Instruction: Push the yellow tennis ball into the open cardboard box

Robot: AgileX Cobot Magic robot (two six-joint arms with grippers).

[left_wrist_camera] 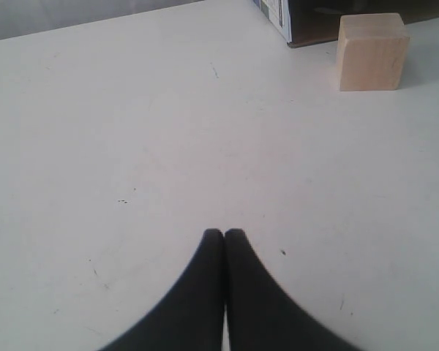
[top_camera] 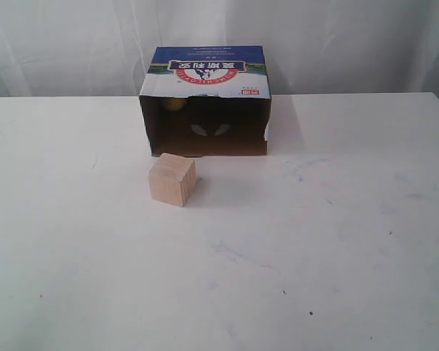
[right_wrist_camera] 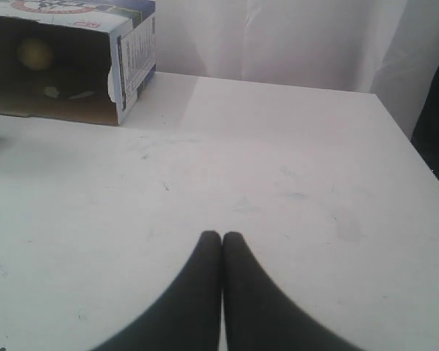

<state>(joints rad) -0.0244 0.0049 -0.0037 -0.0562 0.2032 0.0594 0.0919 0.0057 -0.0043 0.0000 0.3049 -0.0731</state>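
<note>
Yellow tennis ball [right_wrist_camera: 35, 53] lies deep inside open cardboard box [right_wrist_camera: 135, 55], well ahead of right pincer [right_wrist_camera: 222, 236], closed and empty. Left pincer [left_wrist_camera: 224, 234] likewise closed, wooden cube [left_wrist_camera: 372, 53] ahead. Push looks done; retreat without nudging box.

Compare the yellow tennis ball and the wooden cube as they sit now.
Place: the yellow tennis ball lies deep inside the open cardboard box, in shadow. The wooden cube stands outside on the table, before the opening.
Shape: ball round, cube flat-faced.
Colour: ball yellow, cube pale tan.
Shared: neither the left gripper nor the right gripper touches either.
</note>
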